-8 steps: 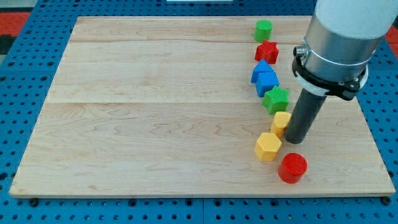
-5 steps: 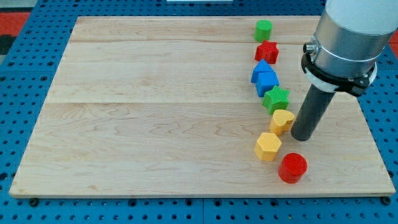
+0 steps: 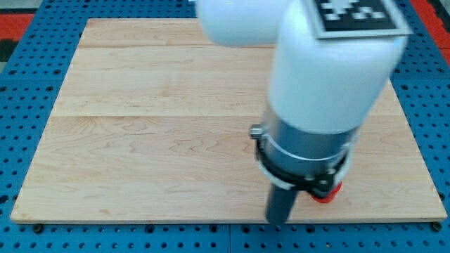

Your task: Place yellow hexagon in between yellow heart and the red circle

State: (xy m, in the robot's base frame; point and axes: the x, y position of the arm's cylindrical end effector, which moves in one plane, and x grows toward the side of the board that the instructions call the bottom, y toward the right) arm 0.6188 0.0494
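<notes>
A: Progress first: how far along is the placing?

B: Hard to judge. The arm (image 3: 316, 91) covers most of the right half of the surface (image 3: 140, 119), and neither the yellow hexagon nor the yellow heart shows at all. Only a sliver of the red circle (image 3: 328, 193) peeks out beside the dark collar, close to the surface's bottom edge, toward the bottom-right corner.

A: So is the hexagon between the other two or not?

B: I cannot tell. Whatever lies under the arm is hidden (that includes any other block on that side), so I would count the task as unconfirmed, with the check, and possibly a further nudge, left to do.

A: And the arm's pose?

B: It leans in from the view's top, the big white body filling the upper right, the grey collar below it, and the dark rod dropping straight down. My tip (image 3: 278, 220) sits at the bottom edge of the surface, just to the view's left of the red circle and a little lower; whether it touches the circle I cannot make out.

A: The tool: holding anything?

B: It is a plain rod with nothing to open or close, so it grips nothing. No block shows against it.
</notes>
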